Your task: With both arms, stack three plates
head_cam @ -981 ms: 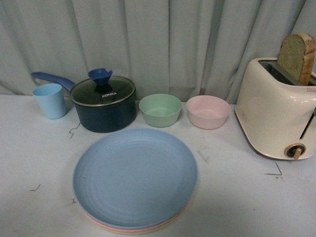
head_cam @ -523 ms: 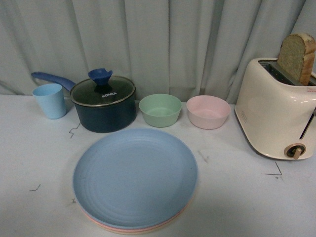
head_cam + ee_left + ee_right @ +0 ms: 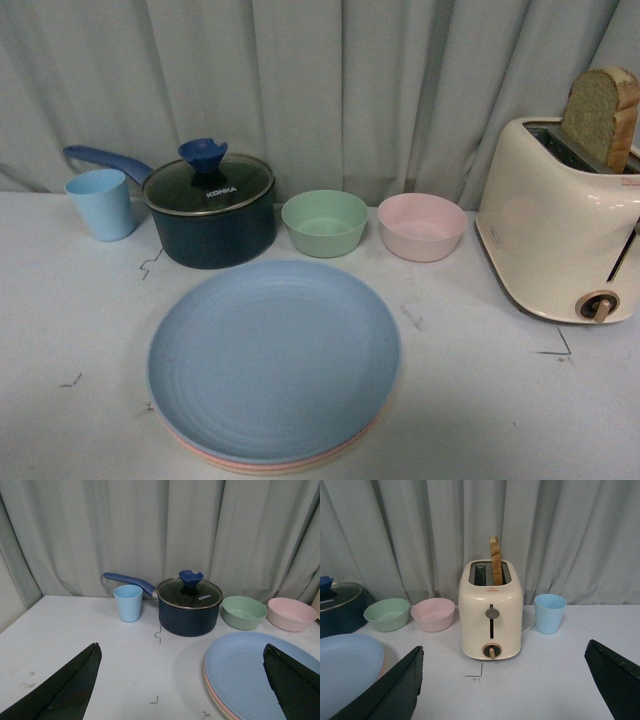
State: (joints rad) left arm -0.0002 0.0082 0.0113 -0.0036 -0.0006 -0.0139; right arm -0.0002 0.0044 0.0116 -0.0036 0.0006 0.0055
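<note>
The three plates are seen stacked at the near middle of the white worktop (image 3: pixel 60 330). The light blue plate (image 3: pixel 275 360) is laid on top. Only a thin rim of the cream-beige plate (image 3: pixel 345 446) and of the pink plate (image 3: pixel 235 465) is shown under it.

Behind the stack, a dark blue pot (image 3: pixel 210 215) with a glass lid, a green bowl (image 3: pixel 324 222) and a pink bowl (image 3: pixel 421 226) are lined up. A light blue cup (image 3: pixel 101 203) is placed beside the pot. A cream toaster (image 3: pixel 560 230) with a slice of bread (image 3: pixel 600 115) is stood at the right.

The left claw (image 3: pixel 182 685) is spread wide open, and nothing is held in it. The right claw (image 3: pixel 505 687) is spread wide open too, with nothing held. A second light blue cup (image 3: pixel 550 613) is seen beside the toaster.
</note>
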